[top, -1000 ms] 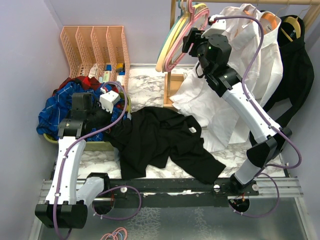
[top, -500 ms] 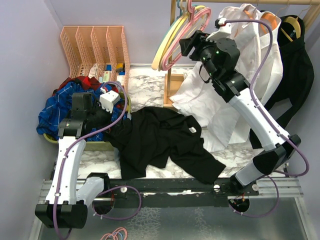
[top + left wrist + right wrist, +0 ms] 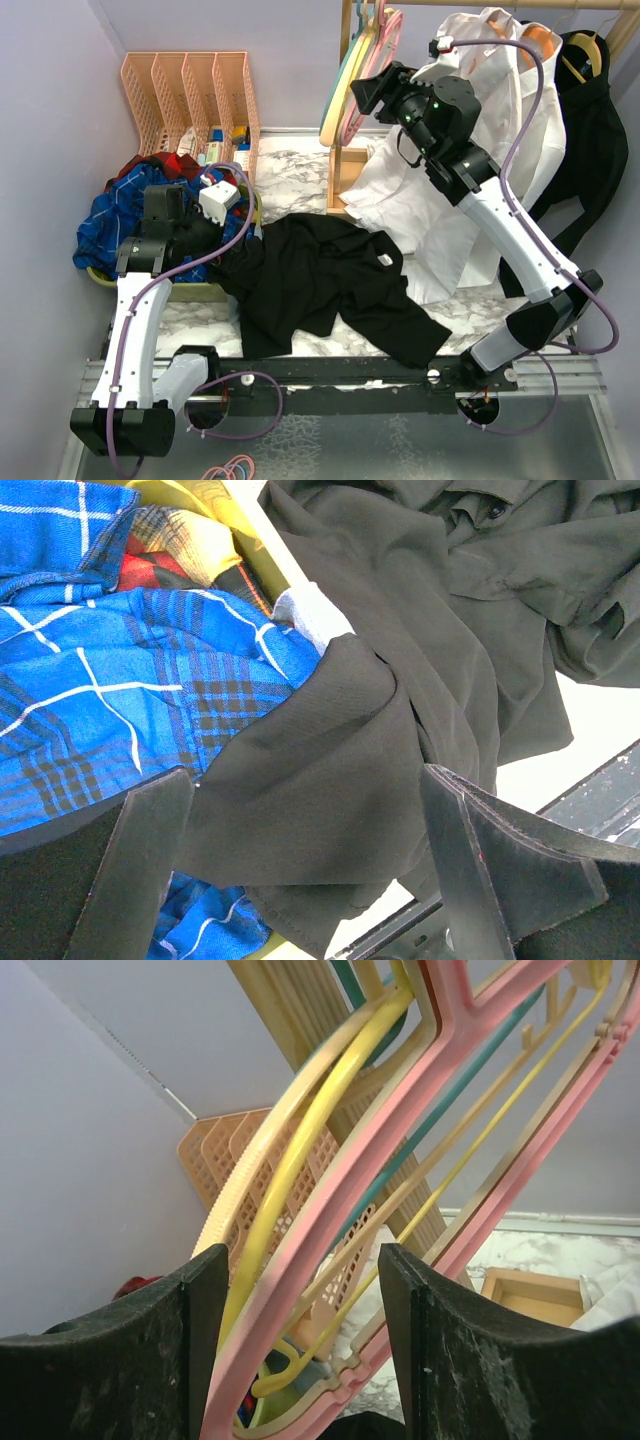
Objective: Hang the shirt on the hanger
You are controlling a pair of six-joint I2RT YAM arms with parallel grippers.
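Note:
The black shirt (image 3: 320,275) lies crumpled on the marble table, and one edge reaches the basket at the left. My left gripper (image 3: 222,240) hovers over that edge. In the left wrist view it (image 3: 305,780) is wide open, with black fabric (image 3: 330,770) below and between the fingers. The pink hanger (image 3: 388,35) hangs with other hangers on the rail at the top centre. My right gripper (image 3: 362,92) is raised against this bundle. In the right wrist view it (image 3: 302,1260) is open, and the pink hanger's arm (image 3: 340,1195) runs between the fingers.
Cream, yellow (image 3: 285,1150) and teal hangers hang with the pink one. A white dress shirt (image 3: 480,130) and a dark garment (image 3: 590,130) hang at the right. An orange organiser (image 3: 190,90) stands at the back left. The basket holds a blue plaid garment (image 3: 120,215). A wooden post (image 3: 347,60) stands behind the hangers.
My right gripper rose and moved left into the hanger bundle. The hangers swung left and then came back more upright. My left arm and the shirt have not moved.

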